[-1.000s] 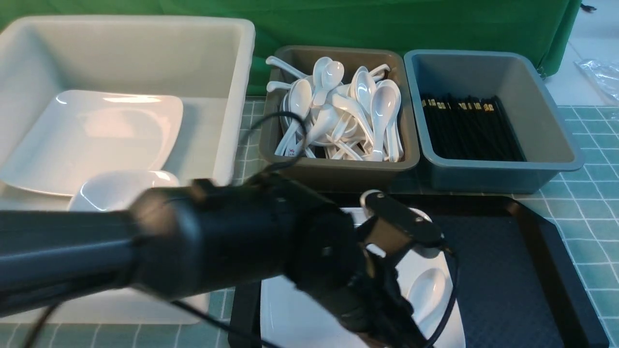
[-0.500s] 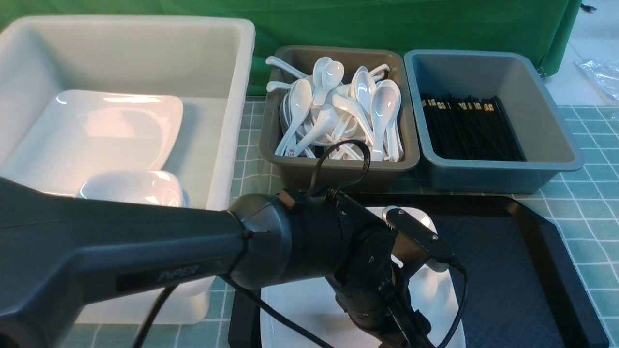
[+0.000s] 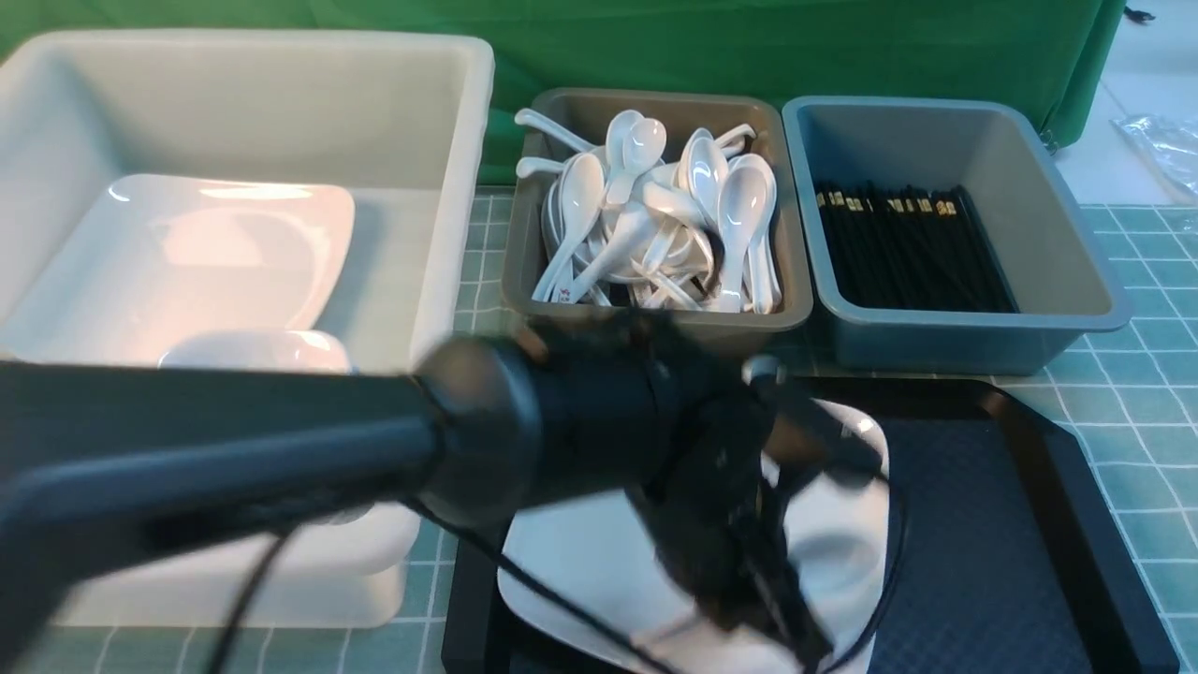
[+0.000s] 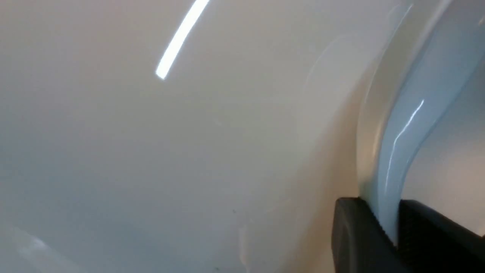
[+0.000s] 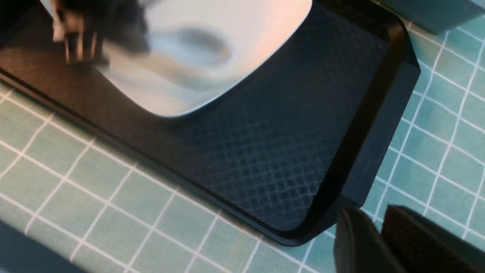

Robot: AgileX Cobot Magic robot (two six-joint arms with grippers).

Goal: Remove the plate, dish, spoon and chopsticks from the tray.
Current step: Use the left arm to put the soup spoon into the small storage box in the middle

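Note:
The large white plate [image 3: 580, 562] is on the left half of the black tray [image 3: 983, 524]. My left gripper [image 3: 758, 599] is shut on a white spoon's handle; in the left wrist view the jaws [image 4: 386, 212] pinch the handle and the plate [image 4: 189, 151] fills the picture. The blurred white spoon [image 3: 828, 548] is over the plate, and it also shows in the right wrist view [image 5: 197, 49]. The small dish [image 3: 257, 351] sits in the white bin. My right gripper [image 5: 363, 242] is part open and empty beside the tray's corner [image 5: 341, 189]. No chopsticks are on the tray.
A large white bin [image 3: 449, 187] at the left holds another square plate [image 3: 187, 262]. A brown bin [image 3: 655, 318] holds several white spoons. A blue-grey bin [image 3: 1058, 234] holds several black chopsticks. The left arm crosses the front view low and hides the tray's left edge.
My left arm has swung down and across, with the spoon in its grip. The picture is blurred with motion.

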